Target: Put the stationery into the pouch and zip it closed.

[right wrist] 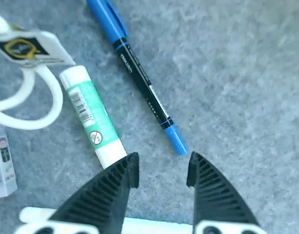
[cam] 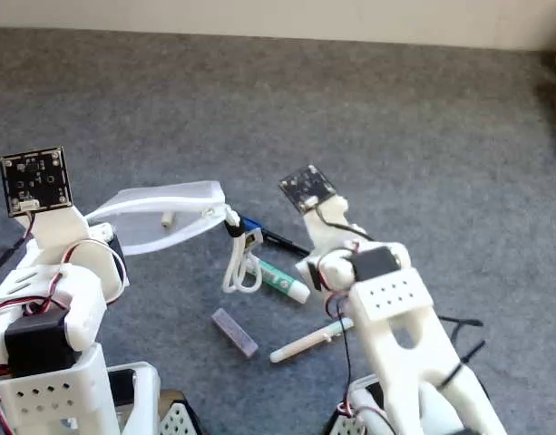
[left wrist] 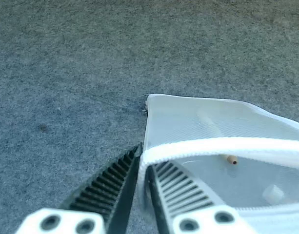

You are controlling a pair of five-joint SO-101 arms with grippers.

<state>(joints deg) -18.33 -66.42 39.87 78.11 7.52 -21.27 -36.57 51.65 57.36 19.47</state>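
A white mesh pouch (cam: 165,216) is held up off the grey carpet by its corner, my left gripper (left wrist: 143,168) shut on its zipper rim (left wrist: 222,145); a small white item with a tan tip (left wrist: 230,159) lies inside. My right gripper (right wrist: 161,168) is open just above the carpet, near the end of a blue and black pen (right wrist: 139,78) and the cap of a green and white glue stick (right wrist: 93,122). In the high view, the pen (cam: 270,237), the glue stick (cam: 279,278), a grey eraser (cam: 234,332) and a white pen (cam: 309,343) lie between the arms.
A white cord loop with a tag (cam: 241,267) hangs from the pouch's zipper end beside the glue stick. Open grey carpet (cam: 395,118) stretches behind and to the right. A pale wall edge (cam: 278,18) runs along the back.
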